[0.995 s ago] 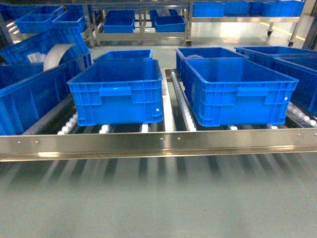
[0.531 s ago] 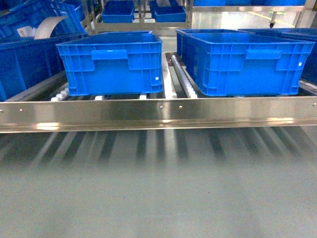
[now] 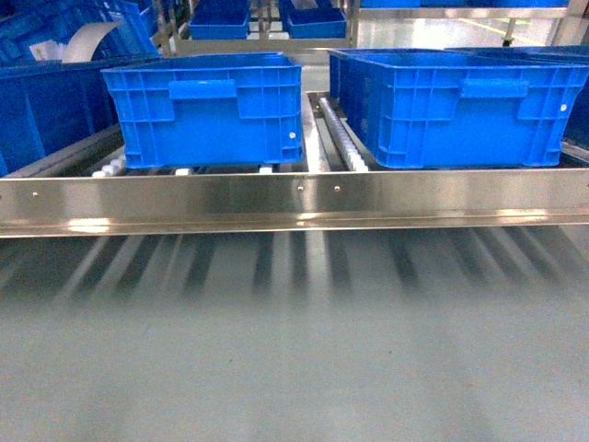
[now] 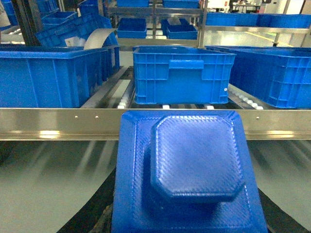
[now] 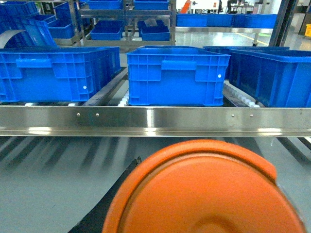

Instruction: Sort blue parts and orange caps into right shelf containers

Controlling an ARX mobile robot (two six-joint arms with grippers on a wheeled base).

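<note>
Landmark: the stainless-steel shelf [image 3: 294, 198], shiny flat front rail running across the head view, rows of small white rollers [image 3: 342, 143] behind it.

Two large rectangular bright-blue ribbed plastic crates sit on the rollers just behind that rail: the left crate [image 3: 204, 109] and the right crate [image 3: 456, 103], a gap with a roller track between them. More blue crates [image 3: 51, 101] stand left of the left crate, on the same shelf, one with a curled white sheet [image 3: 87, 39] sticking out. Further blue bins [image 3: 267, 18] sit on a rack well behind the shelf. Grey floor [image 3: 294, 359] lies in front of the rail, streaked with blur.

My arms do not show in the head view. In my left wrist view a blue textured plastic part [image 4: 187, 170], a flat square base with a raised octagonal block, fills the lower frame in front of the rail and below it; it hides my left gripper, so I cannot tell how the jaws stand or whether they hold it. In my right wrist view a round orange plastic cap [image 5: 204, 189] fills the lower frame, also in front of the rail; my right gripper is hidden behind it, grip state cannot be told. Neither part is in a crate.
</note>
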